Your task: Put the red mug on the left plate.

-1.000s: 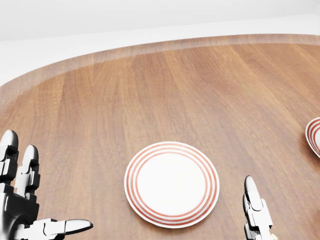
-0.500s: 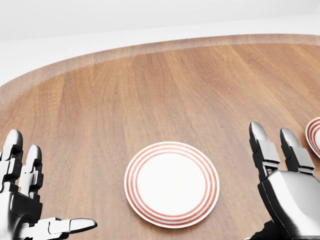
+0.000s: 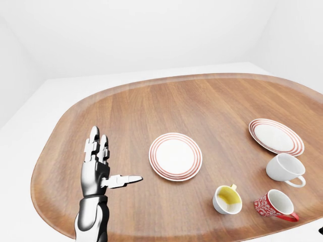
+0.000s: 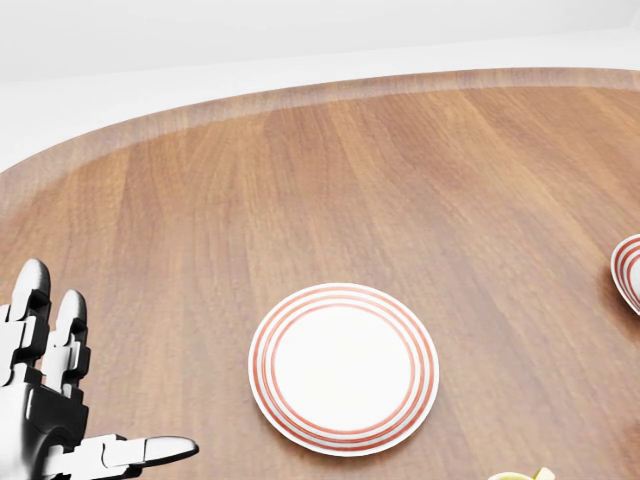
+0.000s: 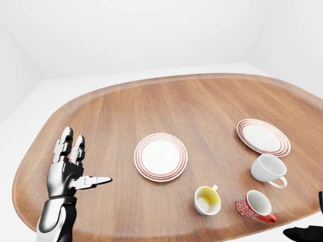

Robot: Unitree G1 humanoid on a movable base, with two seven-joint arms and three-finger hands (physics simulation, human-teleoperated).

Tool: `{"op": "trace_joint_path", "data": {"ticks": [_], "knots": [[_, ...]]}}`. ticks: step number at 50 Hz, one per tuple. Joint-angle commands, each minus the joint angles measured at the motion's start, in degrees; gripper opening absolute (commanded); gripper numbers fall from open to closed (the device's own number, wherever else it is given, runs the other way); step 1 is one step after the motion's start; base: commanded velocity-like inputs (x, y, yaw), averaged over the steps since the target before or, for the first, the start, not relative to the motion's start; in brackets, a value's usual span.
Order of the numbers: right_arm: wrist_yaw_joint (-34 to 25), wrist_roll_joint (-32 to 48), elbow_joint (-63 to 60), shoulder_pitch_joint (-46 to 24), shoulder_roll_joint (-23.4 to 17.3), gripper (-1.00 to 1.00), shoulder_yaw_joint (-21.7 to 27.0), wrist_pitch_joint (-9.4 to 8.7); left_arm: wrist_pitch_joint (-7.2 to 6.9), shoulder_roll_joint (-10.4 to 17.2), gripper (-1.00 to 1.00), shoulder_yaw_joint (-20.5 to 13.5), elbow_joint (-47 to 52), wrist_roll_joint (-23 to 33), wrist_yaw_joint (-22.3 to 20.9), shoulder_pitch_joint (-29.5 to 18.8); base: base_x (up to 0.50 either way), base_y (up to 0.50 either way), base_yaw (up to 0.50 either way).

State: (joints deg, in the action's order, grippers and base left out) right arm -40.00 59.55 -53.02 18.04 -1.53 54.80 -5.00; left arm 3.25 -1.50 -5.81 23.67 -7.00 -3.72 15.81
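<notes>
Mugs cluster right of the left plate (image 3: 175, 156): your red mug (image 3: 273, 205) stands upright to the right of the yellow mug (image 3: 227, 199), below the white mug (image 3: 285, 169). Your left hand (image 3: 99, 169) hovers spread wide, empty, left of that plate, well apart from the red mug; your right hand (image 5: 304, 233) barely shows, state unclear.

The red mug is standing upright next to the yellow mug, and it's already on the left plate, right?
Not quite. The red mug does stand upright beside the yellow mug, but on the bare table, not the left plate, which is empty. The right-eye view shows it.
</notes>
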Motion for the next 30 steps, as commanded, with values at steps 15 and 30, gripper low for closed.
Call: {"op": "trace_joint_path", "data": {"ticks": [15, 30], "knots": [[0.0, -6.3, 6.4, -0.8, -3.4, 1.00, 15.2, 0.00, 0.23, 0.1, 1.00, 0.8, -0.4, 0.9, 0.5, -0.1, 0.00, 0.00, 0.00], [0.0, -0.7, 26.1, -3.8, -11.4, 1.00, 7.9, 0.00, 0.15, 0.2, 1.00, 1.0, -0.5, 1.1, 0.6, -0.2, 0.00, 0.00, 0.00]]}}
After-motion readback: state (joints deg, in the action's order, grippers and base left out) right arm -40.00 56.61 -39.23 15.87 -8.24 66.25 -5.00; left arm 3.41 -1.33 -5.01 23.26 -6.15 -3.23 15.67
